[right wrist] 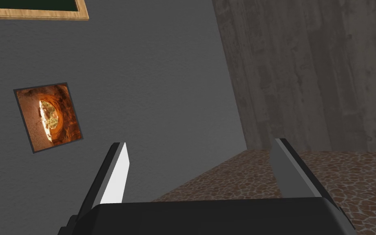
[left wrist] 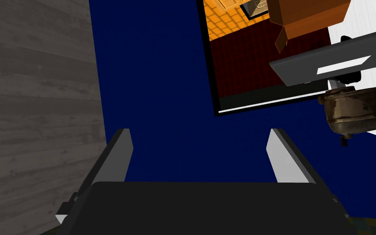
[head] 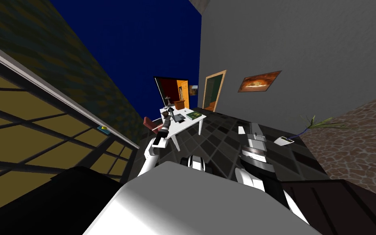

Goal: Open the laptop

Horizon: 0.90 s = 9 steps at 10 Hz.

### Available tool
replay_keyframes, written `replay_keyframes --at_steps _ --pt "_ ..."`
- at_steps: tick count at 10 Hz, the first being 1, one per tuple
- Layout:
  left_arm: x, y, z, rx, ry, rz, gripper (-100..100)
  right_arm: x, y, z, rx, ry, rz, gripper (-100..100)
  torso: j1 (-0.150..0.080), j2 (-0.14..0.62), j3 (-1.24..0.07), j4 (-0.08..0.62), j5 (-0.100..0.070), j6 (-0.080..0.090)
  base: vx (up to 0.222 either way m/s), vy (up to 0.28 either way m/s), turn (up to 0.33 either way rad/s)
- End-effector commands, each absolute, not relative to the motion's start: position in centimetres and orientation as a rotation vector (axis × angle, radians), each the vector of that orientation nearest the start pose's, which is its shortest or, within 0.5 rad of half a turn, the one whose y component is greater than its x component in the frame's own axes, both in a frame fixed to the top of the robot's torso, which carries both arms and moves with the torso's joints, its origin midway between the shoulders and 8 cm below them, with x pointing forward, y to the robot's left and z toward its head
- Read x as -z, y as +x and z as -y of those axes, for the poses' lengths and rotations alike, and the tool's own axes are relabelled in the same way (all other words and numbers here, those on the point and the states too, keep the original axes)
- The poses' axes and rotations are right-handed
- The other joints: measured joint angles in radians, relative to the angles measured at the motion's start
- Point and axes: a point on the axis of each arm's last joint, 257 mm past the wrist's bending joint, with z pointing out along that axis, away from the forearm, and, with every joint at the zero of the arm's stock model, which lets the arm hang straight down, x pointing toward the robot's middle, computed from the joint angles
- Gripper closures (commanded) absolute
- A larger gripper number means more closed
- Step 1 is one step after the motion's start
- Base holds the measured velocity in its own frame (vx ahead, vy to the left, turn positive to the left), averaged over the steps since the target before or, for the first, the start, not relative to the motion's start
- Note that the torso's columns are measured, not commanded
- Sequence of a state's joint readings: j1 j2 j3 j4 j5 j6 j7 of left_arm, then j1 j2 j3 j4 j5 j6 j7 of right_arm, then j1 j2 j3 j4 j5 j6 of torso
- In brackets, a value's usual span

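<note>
Left tool (left wrist: 199, 132): blades parted wide, holding nothing, poised at the left end of the white counter (head: 184, 125), near a brown pot-like object (left wrist: 354, 110). Laptop (head: 178, 118): dark, flat mid-counter, apparently closed, green book (head: 194, 116) just beside. Recommended: bring the blades to the lid's free edge and lift in an arc about the hinge. Right tool (right wrist: 200, 142): parted, empty, well apart.

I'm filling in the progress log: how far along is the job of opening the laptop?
Done: the left gripper is out at the white table. In hand: its open fingers hold nothing; the laptop lies flat, seemingly shut. Left: grip the lid's edge and lift it. The right gripper, open too, hangs aside.
</note>
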State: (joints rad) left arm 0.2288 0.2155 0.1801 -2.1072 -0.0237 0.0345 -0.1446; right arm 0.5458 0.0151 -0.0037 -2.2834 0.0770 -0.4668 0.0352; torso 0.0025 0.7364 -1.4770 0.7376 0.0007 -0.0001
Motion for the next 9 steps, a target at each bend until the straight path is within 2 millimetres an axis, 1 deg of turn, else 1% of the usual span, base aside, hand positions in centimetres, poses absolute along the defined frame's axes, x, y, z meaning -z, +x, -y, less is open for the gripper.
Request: replay_keyframes --at_steps 1,2,3,5,9 --pt "5.9 46.5 -37.5 0.788 -0.807 -1.089 -100 -0.4 34.6 28.0 -1.184 0.662 -0.703 0 -0.001 0.000 0.000 0.000 0.000 0.000 0.087 -0.091 -0.059" --pt "6.1 46.7 -38.4 0.758 -0.819 -1.100 -100 -0.4 34.6 28.0 -1.184 0.662 -0.703 0 -0.001 0.000 0.000 0.000 0.000 0.000 0.097 -0.066 -0.058" --pt "6.3 46.7 -38.4 0.755 -0.824 -1.104 -100 -0.4 34.6 28.0 -1.184 0.662 -0.703 0 -0.001 0.000 0.000 0.000 0.000 0.000 0.066 -0.027 -0.024" --pt "6.9 46.9 -40.4 0.689 -0.855 -1.128 -100 -0.4 34.6 28.0 -1.184 0.662 -0.703 0 0.000 0.003 0.002 0.001 0.000 0.000 0.080 0.000 -0.055" --pt "7.9 46.7 -44.6 0.553 -0.921 -1.166 -100 -0.4 34.6 28.0 -1.184 0.662 -0.703 0 -0.002 0.000 0.000 0.000 -0.001 0.000 0.135 0.013 -0.044"
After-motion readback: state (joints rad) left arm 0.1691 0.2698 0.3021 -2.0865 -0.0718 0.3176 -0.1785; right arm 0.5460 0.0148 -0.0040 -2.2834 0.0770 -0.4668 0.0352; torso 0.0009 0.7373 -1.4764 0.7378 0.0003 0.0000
